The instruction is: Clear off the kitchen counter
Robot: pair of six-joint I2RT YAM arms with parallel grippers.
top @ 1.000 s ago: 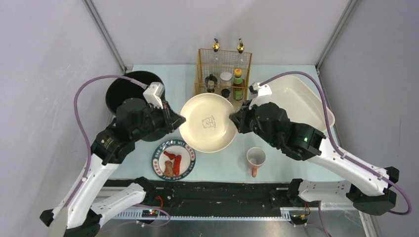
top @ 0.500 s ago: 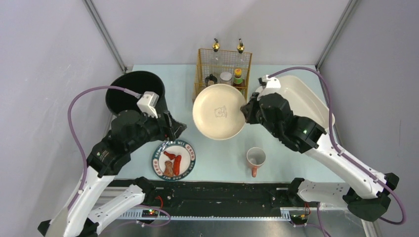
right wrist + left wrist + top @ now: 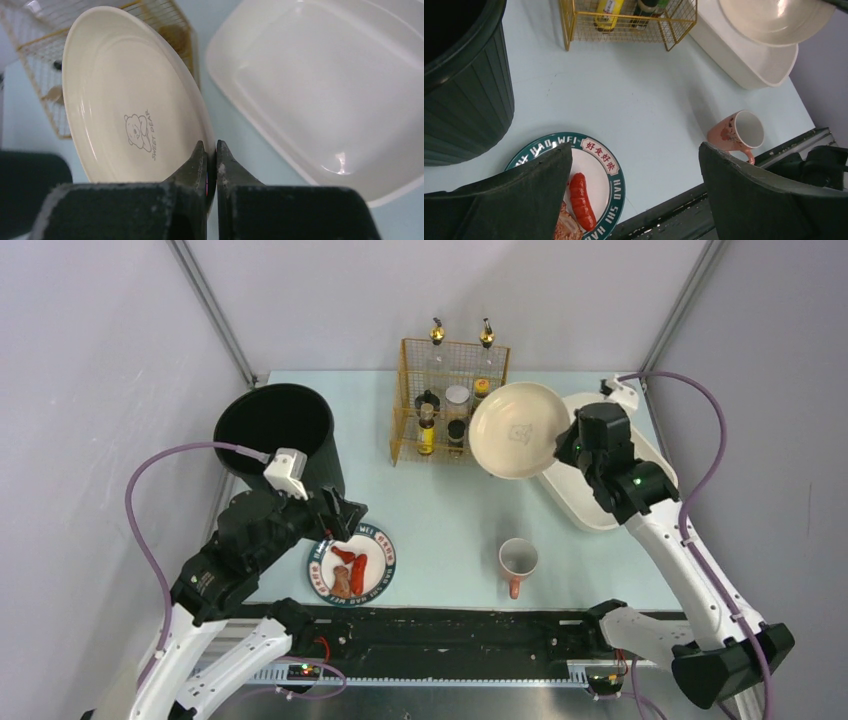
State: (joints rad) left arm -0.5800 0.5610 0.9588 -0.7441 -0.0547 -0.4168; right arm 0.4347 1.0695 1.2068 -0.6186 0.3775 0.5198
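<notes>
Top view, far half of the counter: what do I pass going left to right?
black bin → gold wire rack → cream plate, held in the air → white tub

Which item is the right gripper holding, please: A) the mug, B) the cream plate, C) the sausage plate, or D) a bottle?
B: the right gripper pinches the rim of the cream plate.

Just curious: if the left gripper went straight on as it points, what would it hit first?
Probably the bare kitchen counter between the sausage plate and the pink mug; the open left gripper tilts down, though depth is unclear.
</notes>
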